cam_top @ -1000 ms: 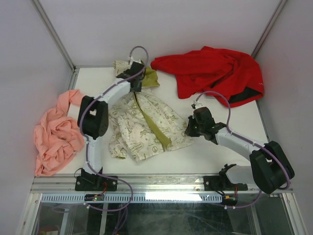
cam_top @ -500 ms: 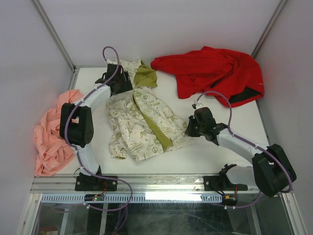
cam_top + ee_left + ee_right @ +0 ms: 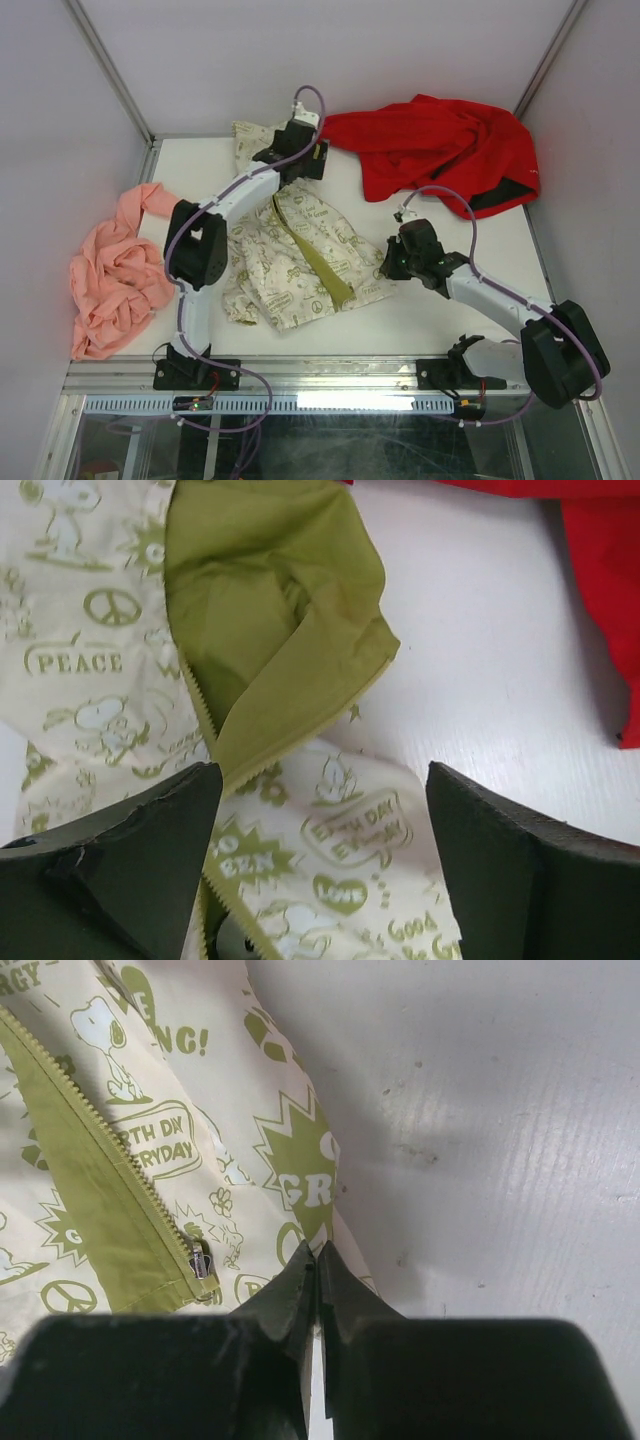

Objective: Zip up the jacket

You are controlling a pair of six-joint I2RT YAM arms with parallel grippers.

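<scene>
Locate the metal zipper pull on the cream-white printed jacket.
Right wrist view: the metal zipper pull sits where the olive zipper tape ends on the cream-white printed jacket, just left of the right gripper, jaws shut.

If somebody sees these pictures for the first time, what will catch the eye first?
Most likely the bright red garment at the far right, and the salmon-pink garment bunched at the left. Between them lies the cream jacket with green cartoon prints, unzipped. The left hand hovers open over its olive hood, and the right hand is shut on its right edge.
</scene>
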